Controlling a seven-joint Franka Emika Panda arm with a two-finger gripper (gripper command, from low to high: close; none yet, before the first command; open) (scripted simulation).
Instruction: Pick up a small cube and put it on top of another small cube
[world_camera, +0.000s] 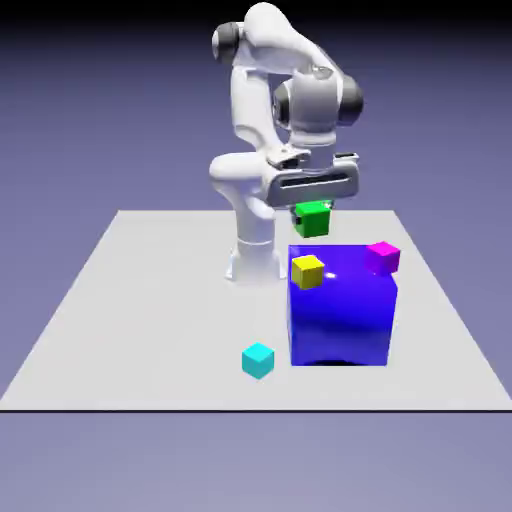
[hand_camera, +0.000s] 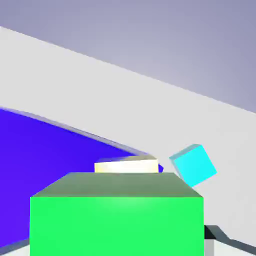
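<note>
Small bright green cube (world_camera: 313, 220): was clasped between the fingertips of the white two-finger gripper (world_camera: 312, 211), drawn in narrow around its sides. Hung in the air, well above the pale grey table (world_camera: 160, 320), held roughly level, presumably to let its flat underside settle squarely on another cube. Showed large at the bottom of the hand view, with its upper part left visible beyond the grip. Seemed picked up and in the carrying stage, with placing yet to be done.

Appeared lined up, in the hand view, with the small yellow cube (world_camera: 308, 272), seen just past the green one and partly hidden by it. Suggested the yellow cube as the likeliest support, though could not be settled from that alone. Looked to rest on the big glossy blue cube (world_camera: 340, 325), near its edge, and so called for a high approach and a gentle release to avoid pushing it off. Had also to keep clear of the small magenta cube (world_camera: 383, 258), toward the exterior view's right. Left the small cyan cube (world_camera: 258, 361) apart on the table, as another possible base.
</note>
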